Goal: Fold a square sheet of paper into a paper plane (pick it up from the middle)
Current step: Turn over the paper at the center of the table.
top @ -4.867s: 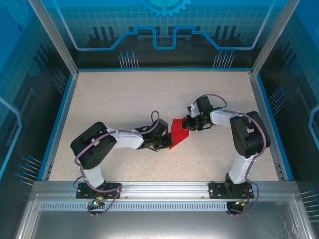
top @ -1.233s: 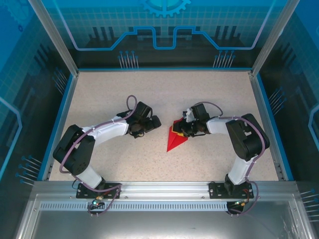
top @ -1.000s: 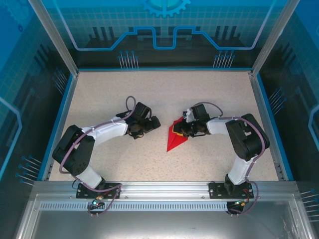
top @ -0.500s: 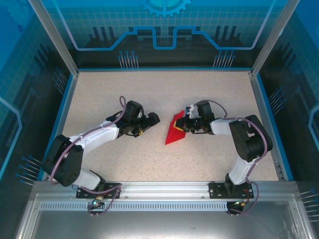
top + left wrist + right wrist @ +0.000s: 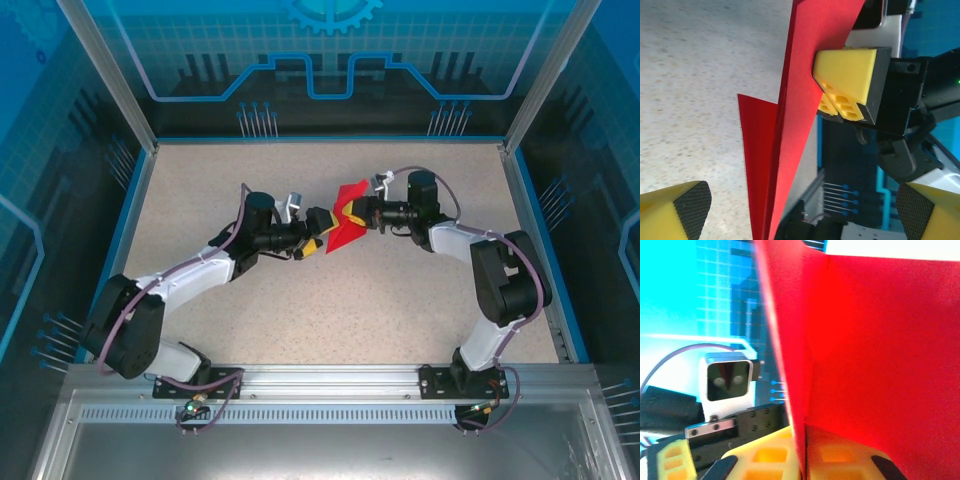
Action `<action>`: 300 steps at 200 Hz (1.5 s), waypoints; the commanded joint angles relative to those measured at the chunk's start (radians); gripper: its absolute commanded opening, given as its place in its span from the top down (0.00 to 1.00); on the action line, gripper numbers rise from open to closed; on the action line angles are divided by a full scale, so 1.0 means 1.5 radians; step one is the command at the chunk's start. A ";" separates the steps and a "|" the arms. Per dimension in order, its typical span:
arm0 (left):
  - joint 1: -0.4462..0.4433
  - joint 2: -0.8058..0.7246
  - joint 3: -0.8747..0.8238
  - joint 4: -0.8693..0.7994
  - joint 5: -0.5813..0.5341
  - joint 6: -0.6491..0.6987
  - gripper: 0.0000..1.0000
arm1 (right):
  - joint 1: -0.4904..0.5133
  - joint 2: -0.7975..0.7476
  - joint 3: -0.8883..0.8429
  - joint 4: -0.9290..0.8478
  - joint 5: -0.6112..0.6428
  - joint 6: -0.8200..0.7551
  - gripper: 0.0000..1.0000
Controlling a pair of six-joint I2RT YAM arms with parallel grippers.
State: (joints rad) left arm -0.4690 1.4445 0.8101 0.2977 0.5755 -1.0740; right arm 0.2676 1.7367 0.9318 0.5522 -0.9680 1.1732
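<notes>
One speckled table [image 5: 250, 330] inside blue walls [image 5: 330, 60]: right gripper [image 5: 361, 214] clamps red paper [image 5: 347, 232], left gripper [image 5: 320, 231] gapes.

The right gripper [image 5: 364, 215], clamping the raised red paper [image 5: 343, 230], is blocking the path straight ahead of the left gripper [image 5: 317, 232], whose wide-apart jaws are leaving room on either side of the sheet. The table [image 5: 400, 320] is offering open passage in front and beyond, with both arms bending across its flanks and the blue rim [image 5: 330, 139] closing it in.

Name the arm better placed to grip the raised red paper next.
Probably left. The left gripper is open, straddling the red paper; the right gripper is shut on it, holding it up.
</notes>
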 commanded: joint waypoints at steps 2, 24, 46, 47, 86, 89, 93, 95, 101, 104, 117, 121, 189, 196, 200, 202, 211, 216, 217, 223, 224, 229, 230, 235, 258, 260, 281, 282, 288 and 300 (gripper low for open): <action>0.003 0.036 -0.012 0.129 0.074 -0.071 0.01 | 0.000 -0.009 0.023 0.074 -0.061 0.075 0.90; 0.002 0.065 -0.009 0.204 0.091 -0.114 0.04 | 0.010 -0.009 0.034 0.073 -0.075 0.085 0.89; 0.002 0.074 -0.005 0.212 0.087 -0.118 0.14 | 0.014 -0.009 0.041 0.067 -0.079 0.087 0.88; 0.002 0.074 -0.004 0.213 0.087 -0.118 0.14 | 0.015 -0.010 0.042 0.067 -0.080 0.087 0.88; 0.003 0.071 -0.006 0.235 0.082 -0.116 0.42 | 0.018 -0.004 0.049 0.026 -0.093 0.063 0.88; 0.003 0.070 -0.006 0.236 0.081 -0.114 0.44 | 0.018 -0.004 0.049 0.024 -0.093 0.062 0.88; 0.003 0.069 -0.007 0.234 0.078 -0.111 0.46 | 0.018 -0.003 0.049 0.022 -0.095 0.061 0.88; 0.003 0.068 -0.007 0.233 0.078 -0.110 0.48 | 0.018 -0.004 0.048 0.020 -0.095 0.059 0.88; 0.003 0.066 -0.007 0.229 0.073 -0.103 0.51 | 0.018 -0.003 0.048 0.015 -0.097 0.057 0.88; 0.003 0.065 -0.006 0.225 0.071 -0.100 0.52 | 0.018 -0.003 0.048 0.011 -0.098 0.054 0.88; 0.003 0.057 -0.007 0.204 0.059 -0.077 0.59 | 0.017 -0.003 0.050 -0.011 -0.101 0.041 0.88; 0.004 0.055 -0.007 0.196 0.055 -0.073 0.60 | 0.018 -0.003 0.051 -0.016 -0.102 0.037 0.88; 0.003 0.053 -0.012 0.177 0.041 -0.048 0.88 | 0.017 -0.010 0.051 -0.084 -0.104 -0.006 0.77; 0.004 0.050 -0.011 0.162 0.036 -0.040 0.89 | 0.013 -0.016 0.054 -0.115 -0.100 -0.025 0.71; 0.003 0.048 -0.010 0.150 0.034 -0.033 0.90 | 0.011 -0.021 0.055 -0.135 -0.095 -0.039 0.68; 0.003 0.046 -0.009 0.144 0.033 -0.029 0.90 | 0.010 -0.023 0.056 -0.147 -0.092 -0.048 0.66; 0.003 0.037 -0.006 0.106 0.023 -0.009 0.90 | 0.000 -0.039 0.059 -0.214 -0.076 -0.092 0.59; 0.003 0.031 -0.003 0.078 0.016 0.008 0.90 | -0.006 -0.049 0.062 -0.260 -0.056 -0.121 0.56; 0.003 0.029 -0.002 0.071 0.014 0.011 0.90 | -0.007 -0.050 0.062 -0.271 -0.052 -0.128 0.55; 0.003 0.019 0.004 0.022 0.001 0.036 0.90 | -0.015 -0.066 0.066 -0.324 -0.023 -0.169 0.51; 0.003 0.017 0.005 0.013 -0.002 0.041 0.90 | -0.016 -0.069 0.066 -0.336 -0.021 -0.177 0.51; 0.003 0.009 0.013 -0.038 -0.018 0.067 0.90 | -0.021 -0.081 0.071 -0.388 0.008 -0.213 0.48; 0.002 0.007 0.016 -0.048 -0.022 0.073 0.90 | -0.022 -0.083 0.072 -0.399 0.011 -0.216 0.48; 0.002 -0.003 0.030 -0.104 -0.041 0.104 0.90 | -0.025 -0.095 0.079 -0.448 0.043 -0.251 0.46; -0.014 -0.036 0.111 -0.380 -0.181 0.245 0.90 | -0.028 -0.147 0.093 -0.592 0.187 -0.345 0.38; -0.016 -0.037 0.119 -0.407 -0.197 0.251 0.90 | -0.028 -0.151 0.091 -0.598 0.197 -0.349 0.38; -0.051 -0.026 0.216 -0.615 -0.375 0.334 0.89 | -0.028 -0.193 0.071 -0.625 0.286 -0.372 0.29; -0.053 -0.024 0.221 -0.623 -0.384 0.337 0.88 | -0.028 -0.195 0.070 -0.626 0.288 -0.373 0.28; -0.067 -0.013 0.246 -0.670 -0.437 0.347 0.88 | -0.028 -0.204 0.064 -0.630 0.308 -0.377 0.26; -0.095 0.014 0.294 -0.748 -0.539 0.358 0.88 | -0.025 -0.220 0.054 -0.639 0.347 -0.383 0.23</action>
State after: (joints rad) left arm -0.5411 1.4288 1.1233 -0.3801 0.1524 -0.7033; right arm 0.2302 1.4517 1.0397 -0.2619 -0.6514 0.6964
